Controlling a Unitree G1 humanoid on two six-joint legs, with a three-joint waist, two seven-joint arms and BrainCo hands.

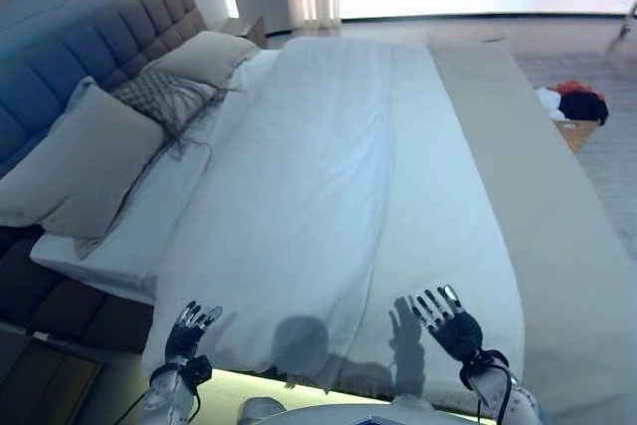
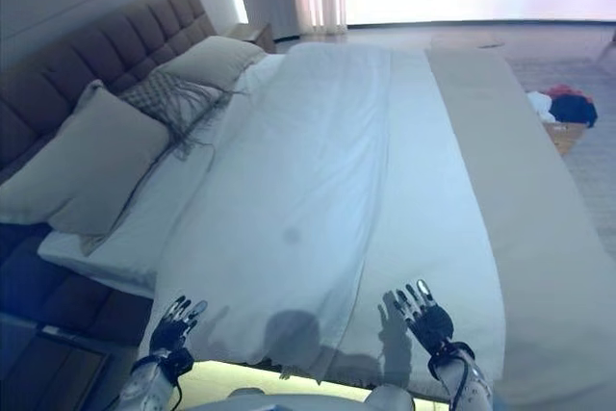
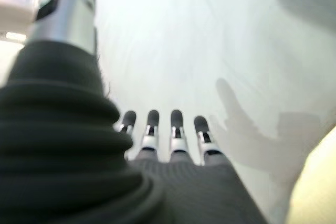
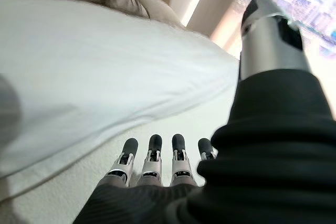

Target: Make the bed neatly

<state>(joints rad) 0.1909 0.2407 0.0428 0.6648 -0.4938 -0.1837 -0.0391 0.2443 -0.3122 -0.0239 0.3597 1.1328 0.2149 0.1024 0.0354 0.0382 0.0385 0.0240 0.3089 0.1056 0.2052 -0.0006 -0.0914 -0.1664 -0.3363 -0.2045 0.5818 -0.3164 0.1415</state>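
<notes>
Head views only: the whole bed [image 1: 557, 246], its tufted padded headboard [image 1: 109, 42], a basket [image 1: 577, 131] of clothes on the floor at the far right. The right wrist view alone shows the white duvet [image 1: 328, 186] edge as a thick soft fold lying over the pale sheet beneath; the left wrist view shows only smooth white cloth past the fingers.

Count: three pillows at the head – one large plain pillow [image 1: 85, 161] nearest, one patterned fringed cushion [image 1: 164, 97] in the middle, one plain pillow [image 1: 209, 55] farthest. One duvet, spread along the bed with long shallow creases, a beige band bare along its right side.

Left hand [image 1: 189, 330] and right hand [image 1: 448, 320]: left over the near duvet edge, right over the pale sheet beside the duvet, both with fingers straight and spread, holding nothing
</notes>
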